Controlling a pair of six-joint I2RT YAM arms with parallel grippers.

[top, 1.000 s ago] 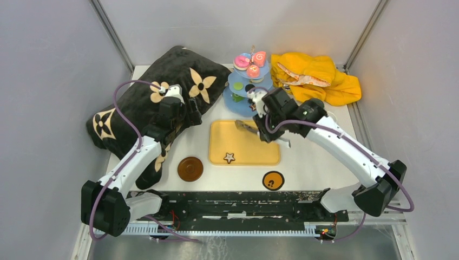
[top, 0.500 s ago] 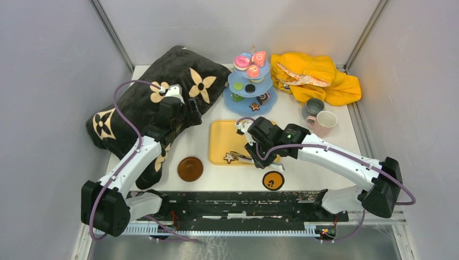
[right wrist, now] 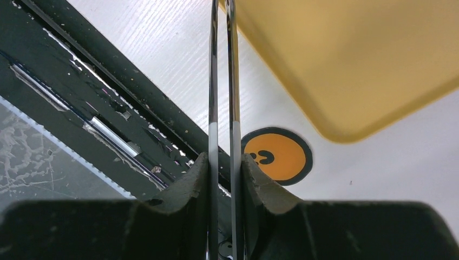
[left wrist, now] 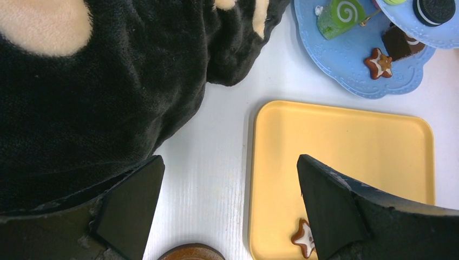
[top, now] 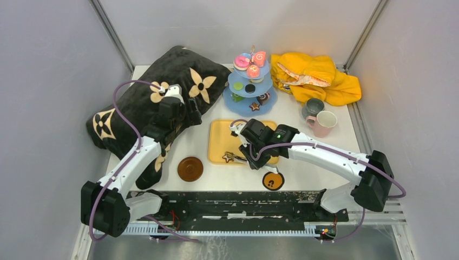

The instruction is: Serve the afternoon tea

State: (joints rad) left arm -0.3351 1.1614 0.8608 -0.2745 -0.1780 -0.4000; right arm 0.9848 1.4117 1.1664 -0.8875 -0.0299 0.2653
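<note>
The light-blue three-tier stand [top: 249, 88] holds pink swirl rolls on top and more sweets below, with a star biscuit [left wrist: 379, 62] on its lowest tier [left wrist: 346, 65]. Another star biscuit [top: 228, 158] [left wrist: 304, 238] lies on the yellow tray's near left corner. My right gripper [top: 249, 155] [right wrist: 224, 168] is shut on the metal tongs [top: 238, 157] [right wrist: 222, 81], whose tips reach that biscuit. My left gripper [top: 187, 116] [left wrist: 227, 208] hangs open over the pillow's right edge, left of the tray. A pink cup [top: 325, 122] and a grey mug [top: 313, 106] stand at the right.
The yellow tray [top: 260, 135] [left wrist: 346, 146] [right wrist: 352, 59] lies mid-table. A brown coaster [top: 190, 168] and an orange-faced coaster [top: 273, 180] [right wrist: 279, 156] sit near the front edge. A black pillow [top: 157, 97] [left wrist: 81, 108] fills the left, a yellow cloth [top: 319, 78] the back right.
My right arm swung the tongs from beside the stand down and left across the tray to the star biscuit. The left arm stayed still.
</note>
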